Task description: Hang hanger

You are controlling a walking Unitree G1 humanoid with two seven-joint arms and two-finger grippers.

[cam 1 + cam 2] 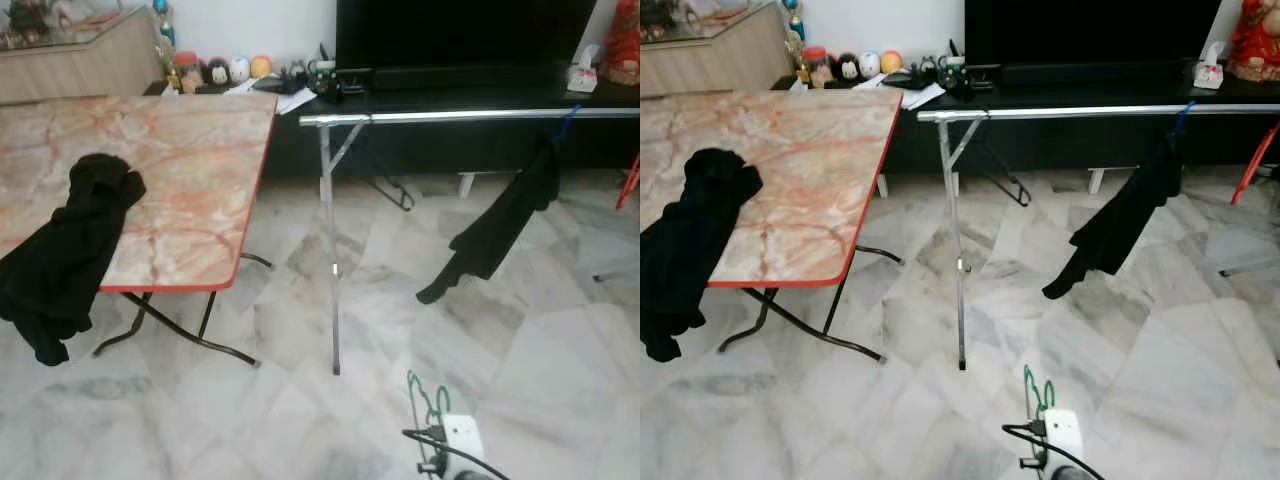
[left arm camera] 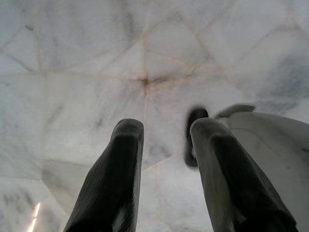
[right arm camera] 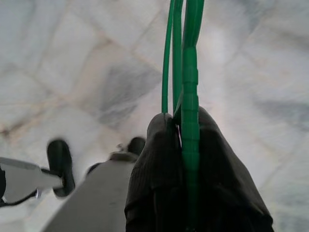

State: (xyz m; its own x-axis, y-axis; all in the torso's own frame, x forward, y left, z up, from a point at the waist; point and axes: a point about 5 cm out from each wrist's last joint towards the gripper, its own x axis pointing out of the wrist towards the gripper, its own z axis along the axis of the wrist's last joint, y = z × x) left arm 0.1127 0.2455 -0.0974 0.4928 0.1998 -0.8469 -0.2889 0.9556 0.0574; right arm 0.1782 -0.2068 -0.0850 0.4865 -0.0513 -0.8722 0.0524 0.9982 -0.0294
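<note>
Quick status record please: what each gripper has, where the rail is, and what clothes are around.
right gripper: shut on the green hanger, held low above the marble floor
left gripper: open, holding nothing, pointing at the floor
clothes rail: silver, ahead of the robot, in front of the TV bench
on rail: black garment on a hanger, toward the right end
folding table: to the left, a black garment draped over its near edge
task state: green hanger not yet on the rail

Open floor (image 1: 300, 420) leads to the rail (image 1: 450, 117), with an empty black hanger left of the hung black garment (image 1: 500, 225).
</note>
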